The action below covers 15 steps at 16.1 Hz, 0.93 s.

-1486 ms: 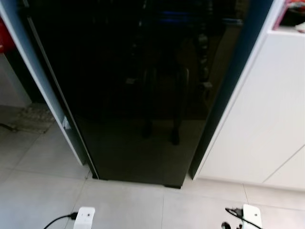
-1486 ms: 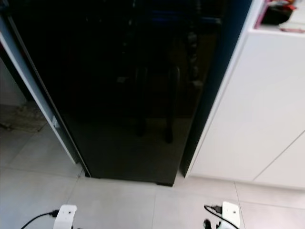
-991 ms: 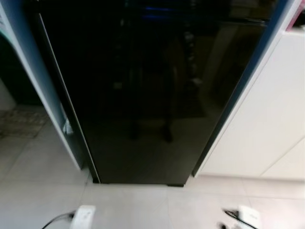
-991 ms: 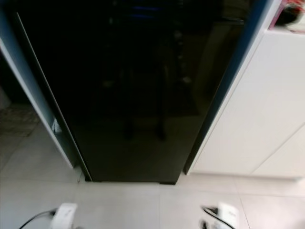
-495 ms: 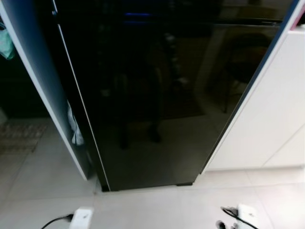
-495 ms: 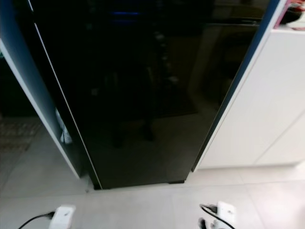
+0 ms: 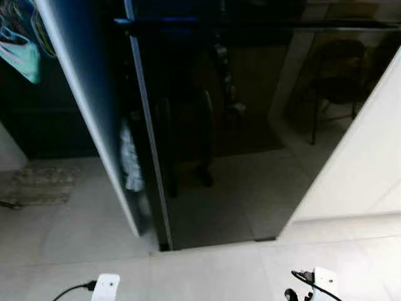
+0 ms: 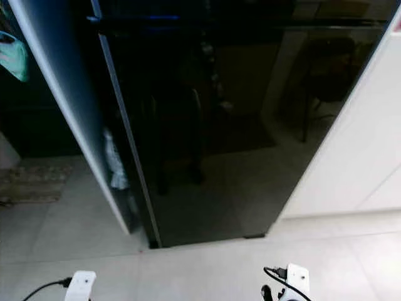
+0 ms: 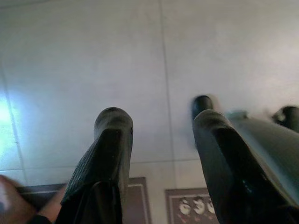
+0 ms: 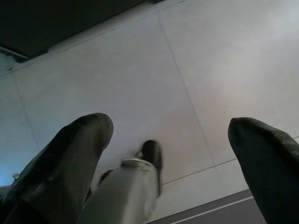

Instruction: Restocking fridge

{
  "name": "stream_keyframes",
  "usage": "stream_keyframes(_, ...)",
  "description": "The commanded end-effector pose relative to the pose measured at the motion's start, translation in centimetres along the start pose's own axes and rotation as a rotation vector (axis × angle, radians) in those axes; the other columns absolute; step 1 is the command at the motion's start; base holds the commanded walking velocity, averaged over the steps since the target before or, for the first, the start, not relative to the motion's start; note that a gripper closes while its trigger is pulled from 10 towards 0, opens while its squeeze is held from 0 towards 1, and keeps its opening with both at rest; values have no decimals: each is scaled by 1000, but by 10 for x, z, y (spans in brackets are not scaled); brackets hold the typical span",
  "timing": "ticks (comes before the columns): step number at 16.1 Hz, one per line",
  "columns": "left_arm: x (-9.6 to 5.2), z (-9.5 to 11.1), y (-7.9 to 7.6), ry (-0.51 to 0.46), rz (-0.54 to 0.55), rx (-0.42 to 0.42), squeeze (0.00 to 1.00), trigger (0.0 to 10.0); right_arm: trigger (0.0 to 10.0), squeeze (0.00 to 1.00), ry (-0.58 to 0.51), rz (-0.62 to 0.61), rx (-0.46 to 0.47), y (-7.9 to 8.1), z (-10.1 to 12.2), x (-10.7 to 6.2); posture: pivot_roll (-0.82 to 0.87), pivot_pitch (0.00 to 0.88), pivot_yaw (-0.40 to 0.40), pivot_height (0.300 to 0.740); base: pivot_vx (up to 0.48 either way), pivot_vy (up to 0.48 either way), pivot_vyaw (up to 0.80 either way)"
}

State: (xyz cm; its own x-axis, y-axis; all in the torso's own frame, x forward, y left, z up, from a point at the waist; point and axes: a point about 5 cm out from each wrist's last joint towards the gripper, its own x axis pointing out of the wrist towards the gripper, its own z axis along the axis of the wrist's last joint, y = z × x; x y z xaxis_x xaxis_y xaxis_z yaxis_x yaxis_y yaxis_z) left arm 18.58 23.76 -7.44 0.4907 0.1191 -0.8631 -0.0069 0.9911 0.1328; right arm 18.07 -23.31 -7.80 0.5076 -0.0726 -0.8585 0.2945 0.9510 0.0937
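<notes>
**A:** Where do we stand on the restocking?

**B:** Facing the fridge (image 7: 238,125), its glossy black door filling the centre and upper half of the head frames. The door looks closed; a horizontal seam runs across the top of the frame, and the door's left edge falls as a pale line from upper left to lower centre. Nothing to stock is in either gripper.

**A:** And the arms?

**B:** Both hang low. The left gripper (image 9: 161,140) points at the tiled floor (image 9: 210,56) with its jaws parted and nothing between them; the right gripper (image 10: 170,140) likewise, spread wide over bare tile (the grey shape between its fingers (image 10: 70,149) looks like the robot's own leg and foot). In the head view only the white wrist housings show, at the bottom edge.

**A:** So the step in hand?

**B:** My judgement: squaring up to the fridge before opening it. The frame sits skewed, with the white cabinet (image 7: 369,169) cutting in at the right and a dark gap with a mat (image 7: 37,185) at the left. I would face the door straight on, stand far enough back that it can swing, then find its opening edge. I can make out no handle, so go slowly; the gloss reflects a chair and confuses depth.
</notes>
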Motion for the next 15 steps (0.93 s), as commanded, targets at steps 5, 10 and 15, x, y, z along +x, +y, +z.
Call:
stream_keyframes(5,1,-1,-8,10,-19,-6,0,10000,10000,0,4,-23,-7,-9,-1,-2,43,0,-24,740,0,362,0)
stream_keyframes(10,1,-1,-8,12,-18,-8,0,10000,10000,0,7,-10,-47,-8,0,-2,46,0,-25,740,0,363,91)
stream_keyframes(15,1,-2,-7,14,-23,6,0,10000,10000,0,5,-21,-36,-8,-1,-2,38,0,-18,740,0,361,196)
